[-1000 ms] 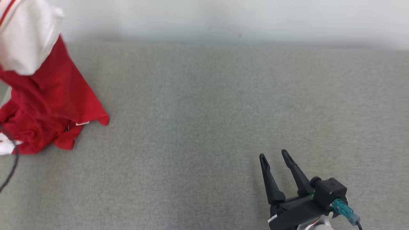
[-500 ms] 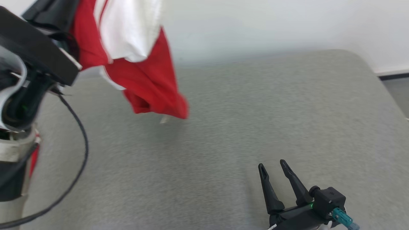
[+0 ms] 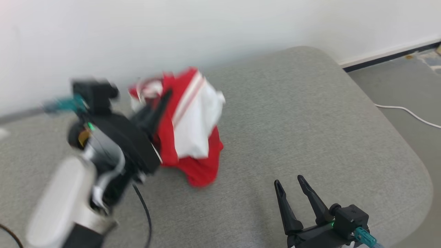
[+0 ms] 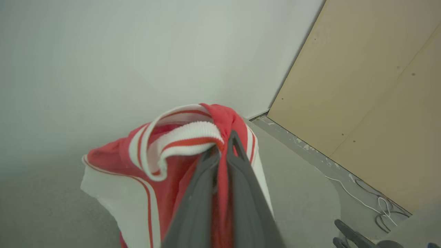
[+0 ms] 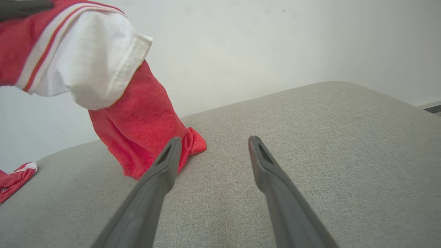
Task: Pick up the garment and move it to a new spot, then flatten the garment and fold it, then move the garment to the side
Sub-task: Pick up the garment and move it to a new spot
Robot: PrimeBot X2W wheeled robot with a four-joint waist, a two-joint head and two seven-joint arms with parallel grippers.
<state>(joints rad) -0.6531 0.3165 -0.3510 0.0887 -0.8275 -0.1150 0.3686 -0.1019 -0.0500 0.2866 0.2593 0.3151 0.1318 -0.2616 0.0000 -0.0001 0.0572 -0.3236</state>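
Red-and-white cloth garment [image 3: 193,134] hangs from left tool [image 3: 167,94] over the mid-left of the grey fabric cushion [image 3: 310,113], toward the far wall. Bottom hem looks to be touching the cushion, rest is airborne. Left tool fingers are pinched nearly together w/ bunched red cloth between them, right at the striped rib trim [image 4: 186,137]. Right tool [image 3: 288,181] sits near-right, low over the cushion, fingers spread wide, nothing in it.

Handling, IMO: light, limp, zero stiffness, drapes + bunches under own wt. Not fragile. Prob not slippery on this nap, may drag/cling instead. On a single pinch it hangs like a rope and won't flatten by itself. Best holds are rib trim, hems or shoulder seams: thicker, less slip. Two corners needed for spreading, so right tool prob has to join in.

Vs 0.5 s ago: head cam has swung, so frame shift ≠ object motion. Even so, garment hung clear of the cushion then, and now the hem is down. Right tool same open pose. 1 s ago the garment was partly heaped at far left.
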